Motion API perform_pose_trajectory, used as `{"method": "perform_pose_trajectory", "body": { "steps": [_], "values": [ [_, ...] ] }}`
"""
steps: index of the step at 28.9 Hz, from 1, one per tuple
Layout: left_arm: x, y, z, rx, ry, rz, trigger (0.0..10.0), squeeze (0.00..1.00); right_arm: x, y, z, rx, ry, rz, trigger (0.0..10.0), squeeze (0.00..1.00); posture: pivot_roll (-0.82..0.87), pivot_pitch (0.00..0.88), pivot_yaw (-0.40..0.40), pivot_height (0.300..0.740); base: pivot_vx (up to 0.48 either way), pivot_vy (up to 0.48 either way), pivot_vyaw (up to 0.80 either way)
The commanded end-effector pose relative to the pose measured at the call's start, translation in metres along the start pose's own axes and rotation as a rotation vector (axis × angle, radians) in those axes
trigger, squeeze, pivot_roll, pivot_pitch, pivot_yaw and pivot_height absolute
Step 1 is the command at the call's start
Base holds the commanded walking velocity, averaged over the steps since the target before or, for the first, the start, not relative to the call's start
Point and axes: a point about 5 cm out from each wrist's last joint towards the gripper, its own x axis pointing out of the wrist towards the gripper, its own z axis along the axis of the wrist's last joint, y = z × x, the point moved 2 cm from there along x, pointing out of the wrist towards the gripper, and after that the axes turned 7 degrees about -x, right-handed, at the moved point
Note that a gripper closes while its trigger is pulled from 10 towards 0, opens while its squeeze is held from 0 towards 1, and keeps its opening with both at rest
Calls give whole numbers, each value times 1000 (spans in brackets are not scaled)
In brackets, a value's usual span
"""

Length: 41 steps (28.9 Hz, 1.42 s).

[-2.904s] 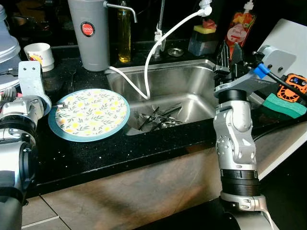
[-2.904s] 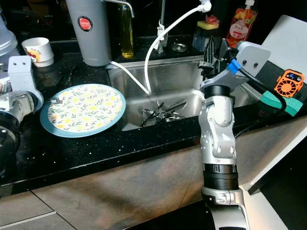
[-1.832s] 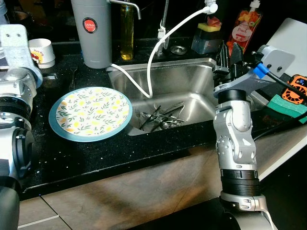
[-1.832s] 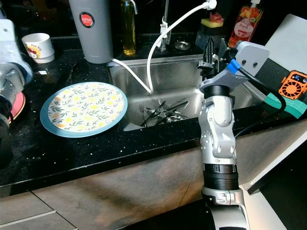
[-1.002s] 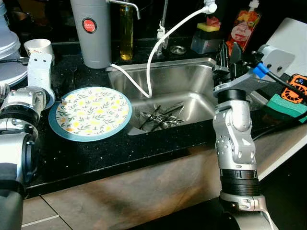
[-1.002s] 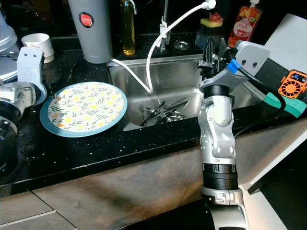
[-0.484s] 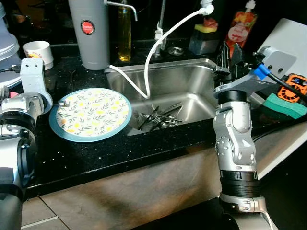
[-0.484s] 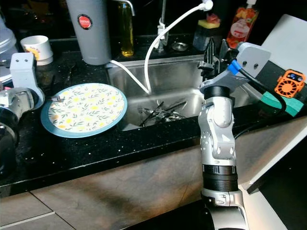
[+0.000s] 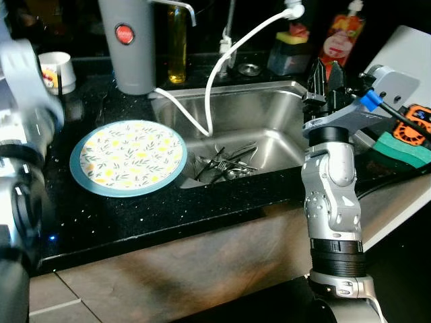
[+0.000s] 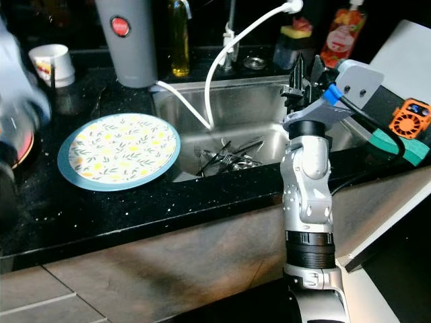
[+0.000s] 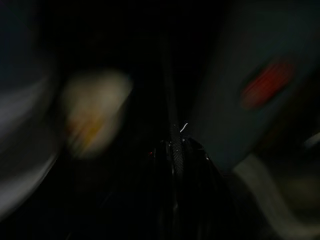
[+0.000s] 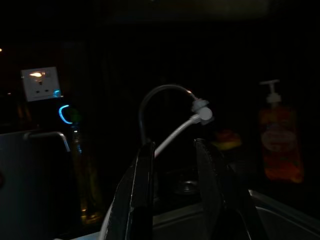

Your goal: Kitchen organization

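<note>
Left eye view gives you the plate [image 9: 128,157], blue-rimmed with a yellow floral pattern, lying flat on the black counter [image 9: 155,215] just left of the steel sink [image 9: 269,114]. Its right edge sits beside the sink rim. A heap of cutlery [image 9: 225,165] lies in the sink bottom, and a white hose [image 9: 229,60] curves down into the basin from the tap area.

Behind the plate you have a grey dispenser [image 9: 129,44] with a red round badge, a bottle of yellow oil [image 9: 177,44] next to it, and a white cup [image 9: 56,71] toward the left. An orange soap bottle [image 9: 343,37] stands behind the sink on the right; a green sponge [image 9: 403,148] lies at the far right.

Your right gripper [image 9: 326,79] is raised over the sink's right edge, its 2 fingers pointing up, slightly apart and holding nothing. The right wrist view confirms the gap between the fingers [image 12: 142,195].

Your left gripper [image 11: 172,150] is heavily blurred at the left edge. You cannot tell whether it is parted or closed.
</note>
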Motion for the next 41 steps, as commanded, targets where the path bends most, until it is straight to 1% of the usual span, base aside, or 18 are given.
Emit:
{"method": "perform_pose_trajectory", "body": {
  "steps": [1,4,5,9,10,11,14,15,16,18,20,22,23,25,26,27,36,41],
  "values": [
    [3,-16,-17,-37,58,-77,10000,0,2,-2,2,1,-5,-4,10000,0,179,56,-49,740,0,0,0],
    [9,-64,-46,-26,156,-220,10000,0,4,0,3,6,-12,-2,10000,0,178,50,-44,740,0,0,0],
    [9,-64,-46,-26,156,-220,10000,0,4,0,3,6,-12,-2,10000,0,178,50,-44,740,0,0,0],
    [6,-129,-86,-22,251,-388,10000,4,4,-1,5,3,-20,-6,10000,0,161,42,-34,740,0,0,0],
    [6,-129,-86,-22,251,-388,10000,4,4,-1,5,3,-20,-6,10000,0,161,42,-34,740,0,0,0],
    [-1,-166,-98,-24,255,-523,10000,1000,3,-4,6,-6,-21,-12,10000,0,149,38,-30,740,0,0,0],
    [-4,-182,-93,-103,225,-614,10000,1000,3,-5,6,-10,-23,-15,10000,0,139,35,-24,740,0,0,0],
    [-7,-193,-78,-211,165,-704,10000,1000,2,-6,7,-14,-25,-19,10000,0,132,35,-20,740,0,0,0],
    [-5,-193,-65,-267,109,-722,10000,0,2,-7,8,-17,-27,-22,10000,0,132,35,-20,740,0,0,0],
    [0,-178,-52,-262,51,-656,10000,0,2,-7,8,-17,-27,-25,10000,0,132,35,-20,740,0,0,0],
    [8,-143,-53,-157,56,-473,10000,0,1,-5,6,-11,-21,-20,10000,0,154,36,-24,740,0,0,0],
    [11,-107,-62,22,91,-275,10000,0,1,-3,5,-4,-19,-16,10000,0,154,36,-24,740,0,0,0],
    [11,-107,-62,22,91,-275,10000,0,1,-3,5,-4,-19,-16,10000,0,154,36,-24,740,0,0,0],
    [10,-76,-72,127,145,-132,10000,0,2,-1,5,3,-19,-10,10000,0,170,38,-34,740,0,0,0],
    [10,-76,-72,127,145,-132,10000,0,2,-1,5,3,-19,-10,10000,0,170,38,-34,740,0,0,0],
    [7,-51,-79,194,184,-30,10000,0,2,0,5,7,-19,-4,10000,0,171,44,-39,740,0,0,0],
    [-2,-23,-101,260,305,98,10000,0,-4,6,11,16,-22,21,10000,0,155,93,-18,740,0,0,0],
    [-3,-15,-94,285,297,141,10000,0,-11,17,13,30,-6,115,10000,0,161,138,-7,740,0,0,0]
  ]
}}
